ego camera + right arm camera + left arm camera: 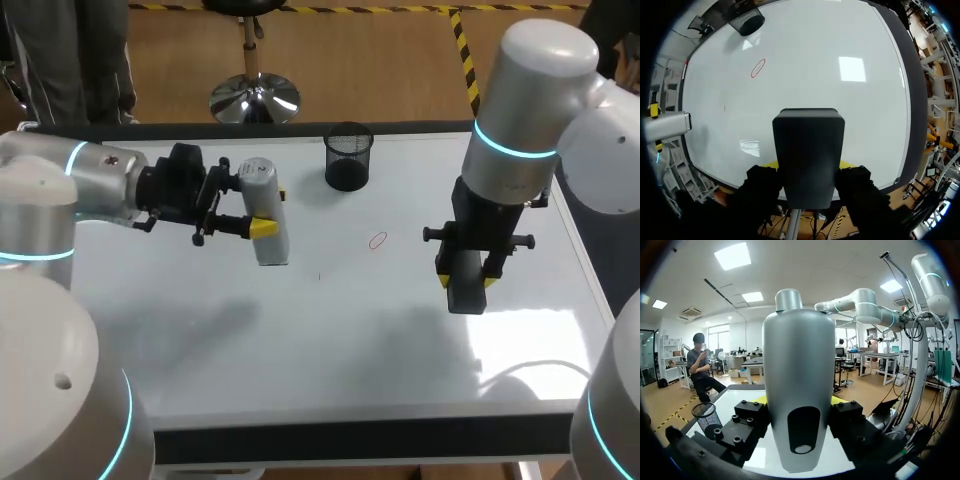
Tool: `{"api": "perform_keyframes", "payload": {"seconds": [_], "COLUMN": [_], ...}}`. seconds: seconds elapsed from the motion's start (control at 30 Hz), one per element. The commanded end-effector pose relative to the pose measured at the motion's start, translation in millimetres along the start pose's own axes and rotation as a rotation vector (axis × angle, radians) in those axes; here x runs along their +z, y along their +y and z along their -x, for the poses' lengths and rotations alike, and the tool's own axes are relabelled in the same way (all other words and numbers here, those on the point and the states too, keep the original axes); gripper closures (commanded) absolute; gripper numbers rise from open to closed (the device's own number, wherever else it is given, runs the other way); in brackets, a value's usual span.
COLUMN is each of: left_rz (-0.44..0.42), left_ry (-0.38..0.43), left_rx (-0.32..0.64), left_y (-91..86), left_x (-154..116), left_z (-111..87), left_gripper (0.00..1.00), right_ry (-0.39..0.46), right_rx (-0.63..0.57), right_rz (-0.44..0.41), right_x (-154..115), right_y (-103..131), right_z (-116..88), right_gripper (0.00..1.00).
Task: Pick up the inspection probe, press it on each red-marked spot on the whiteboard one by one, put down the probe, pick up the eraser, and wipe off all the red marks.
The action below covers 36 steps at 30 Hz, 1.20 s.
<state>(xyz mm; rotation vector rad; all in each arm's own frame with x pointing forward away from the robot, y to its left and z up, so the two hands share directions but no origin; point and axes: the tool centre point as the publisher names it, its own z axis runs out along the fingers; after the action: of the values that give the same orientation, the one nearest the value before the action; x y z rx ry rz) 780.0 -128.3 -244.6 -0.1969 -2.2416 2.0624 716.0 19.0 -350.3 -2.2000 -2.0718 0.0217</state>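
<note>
Over the whiteboard [300, 330], the left pincer [258, 215] clamps the probe [270, 245] left of centre; the right pincer [466, 282] clamps the eraser [465, 296] right of centre. The eraser might wipe the central red mark [377, 240] before it is probed.

My left gripper [268, 212] grips the probe [268, 250] over the left half of the whiteboard [350, 340]. My right gripper [466, 282] grips the eraser [465, 298] over the right half. The oval mark [377, 240] lies on the board between them. The mesh cup [348, 157] stands behind the mark, at the far edge.
</note>
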Motion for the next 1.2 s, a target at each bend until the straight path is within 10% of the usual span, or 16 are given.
{"api": "perform_keyframes", "payload": {"seconds": [0.03, 1.2], "left_rz": [0.000, 0.022], "left_ry": [-0.002, 0.046], "left_rx": [0.000, 0.001], "left_y": [-4.0, 5.8], "left_x": [11.3, 97.5], "left_z": [8.3, 76.1], "left_gripper": [1.00, 1.00], "right_ry": [0.001, 0.001], "right_rx": [-0.002, -0.002], "right_rz": [0.001, 0.001], "right_x": [-1.3, -1.3], "right_y": [-0.4, -0.4], "right_z": [1.1, 1.1], "right_gripper": [1.00, 1.00]}}
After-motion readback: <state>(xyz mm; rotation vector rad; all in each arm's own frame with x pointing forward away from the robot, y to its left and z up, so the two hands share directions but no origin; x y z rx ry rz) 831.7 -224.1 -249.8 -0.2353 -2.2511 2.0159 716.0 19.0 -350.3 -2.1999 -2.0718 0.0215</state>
